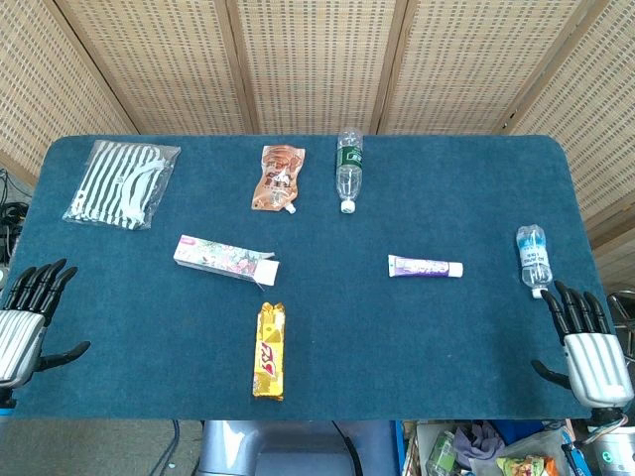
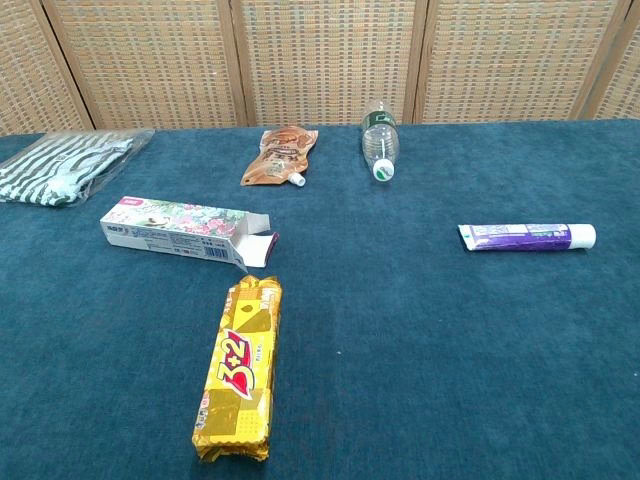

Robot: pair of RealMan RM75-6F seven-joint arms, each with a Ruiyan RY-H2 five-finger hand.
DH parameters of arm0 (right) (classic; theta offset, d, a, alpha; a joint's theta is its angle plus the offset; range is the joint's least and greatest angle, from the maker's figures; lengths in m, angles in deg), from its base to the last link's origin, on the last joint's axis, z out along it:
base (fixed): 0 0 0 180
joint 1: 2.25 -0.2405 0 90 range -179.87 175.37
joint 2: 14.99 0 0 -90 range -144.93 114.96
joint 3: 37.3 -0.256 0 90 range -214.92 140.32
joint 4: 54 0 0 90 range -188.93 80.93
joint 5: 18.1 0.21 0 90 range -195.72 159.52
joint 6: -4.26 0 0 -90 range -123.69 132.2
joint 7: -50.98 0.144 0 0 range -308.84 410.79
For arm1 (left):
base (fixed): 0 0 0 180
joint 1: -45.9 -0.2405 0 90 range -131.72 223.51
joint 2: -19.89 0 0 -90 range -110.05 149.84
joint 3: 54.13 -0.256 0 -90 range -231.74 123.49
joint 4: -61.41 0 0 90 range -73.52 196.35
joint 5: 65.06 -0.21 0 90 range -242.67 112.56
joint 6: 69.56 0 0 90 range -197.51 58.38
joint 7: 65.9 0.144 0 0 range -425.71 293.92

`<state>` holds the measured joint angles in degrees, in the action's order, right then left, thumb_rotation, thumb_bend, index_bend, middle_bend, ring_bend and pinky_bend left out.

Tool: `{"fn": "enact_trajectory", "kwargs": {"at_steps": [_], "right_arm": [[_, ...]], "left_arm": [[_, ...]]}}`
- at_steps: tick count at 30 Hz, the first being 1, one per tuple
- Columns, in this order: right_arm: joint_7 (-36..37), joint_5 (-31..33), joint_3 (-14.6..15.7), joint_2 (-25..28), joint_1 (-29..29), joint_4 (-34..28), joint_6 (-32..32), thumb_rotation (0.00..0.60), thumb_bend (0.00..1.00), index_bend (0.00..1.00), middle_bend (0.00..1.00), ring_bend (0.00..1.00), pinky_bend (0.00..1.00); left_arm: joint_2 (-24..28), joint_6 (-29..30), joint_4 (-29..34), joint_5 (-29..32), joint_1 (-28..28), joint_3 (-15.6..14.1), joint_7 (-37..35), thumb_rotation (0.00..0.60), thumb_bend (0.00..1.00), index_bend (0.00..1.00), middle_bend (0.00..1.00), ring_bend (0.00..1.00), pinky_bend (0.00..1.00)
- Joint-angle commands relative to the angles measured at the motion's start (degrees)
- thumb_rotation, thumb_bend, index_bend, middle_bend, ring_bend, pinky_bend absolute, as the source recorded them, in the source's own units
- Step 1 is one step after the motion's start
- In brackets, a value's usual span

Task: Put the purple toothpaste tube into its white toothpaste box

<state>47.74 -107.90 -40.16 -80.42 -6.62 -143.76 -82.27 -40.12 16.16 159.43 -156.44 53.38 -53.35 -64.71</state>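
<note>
The purple toothpaste tube [image 1: 425, 267] lies flat right of the table's middle, white cap pointing right; the chest view shows this tube [image 2: 526, 236] too. The white floral toothpaste box [image 1: 225, 259] lies left of centre, its end flap open toward the right, the same box [image 2: 186, 227] also showing in the chest view. My left hand [image 1: 25, 322] hovers at the table's near left corner, fingers spread, holding nothing. At the near right edge my right hand [image 1: 585, 341] is spread and empty, well away from the tube.
A gold snack bar [image 1: 269, 350] lies in front of the box. At the back lie a striped pouch [image 1: 121, 183], a brown spout pouch [image 1: 279, 178] and a clear bottle [image 1: 348, 170]. A small water bottle [image 1: 533, 258] lies near the right edge, just beyond my right hand.
</note>
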Motion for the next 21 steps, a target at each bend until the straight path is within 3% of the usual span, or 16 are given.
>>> {"fn": "enact_trajectory", "kwargs": {"at_steps": [1, 7, 10, 16, 21], "right_arm": [[-0.56, -0.48, -1.01, -0.66, -3.0, 1.23, 3.44, 0.6, 0.0, 0.04, 0.0, 0.0, 0.0], [2.82, 1.55, -4.12, -2.09, -12.11, 2.76, 15.88, 0.6, 0.0, 0.12, 0.09, 0.0, 0.0], [2.66, 4.2, -5.92, -3.95, -16.62, 4.85, 22.34, 0.6, 0.0, 0.16, 0.16, 0.05, 0.04], [0.0, 9.44, -8.4, -9.23, -22.45, 9.72, 30.27, 0.6, 0.0, 0.27, 0.31, 0.19, 0.14], [-3.06, 15.95, -10.23, -14.39, -26.39, 16.21, 36.08, 0.6, 0.0, 0.29, 0.34, 0.21, 0.15]], "left_arm": [[-0.25, -0.47, -0.01, 0.42, 0.24, 0.18, 0.6, 0.6, 0.15, 0.0, 0.0, 0.0, 0.0], [-1.01, -2.07, 0.01, 2.43, 1.03, 1.04, 2.31, 0.6, 0.15, 0.0, 0.0, 0.0, 0.0], [-1.47, -2.98, -0.21, 3.7, 1.51, 1.58, 3.17, 0.6, 0.15, 0.0, 0.0, 0.0, 0.0], [-2.14, -4.25, -0.67, 5.64, 2.16, 2.36, 4.1, 0.6, 0.15, 0.0, 0.0, 0.0, 0.0], [-2.57, -5.51, -1.18, 7.68, 2.82, 3.17, 4.82, 0.6, 0.15, 0.0, 0.0, 0.0, 0.0]]}}
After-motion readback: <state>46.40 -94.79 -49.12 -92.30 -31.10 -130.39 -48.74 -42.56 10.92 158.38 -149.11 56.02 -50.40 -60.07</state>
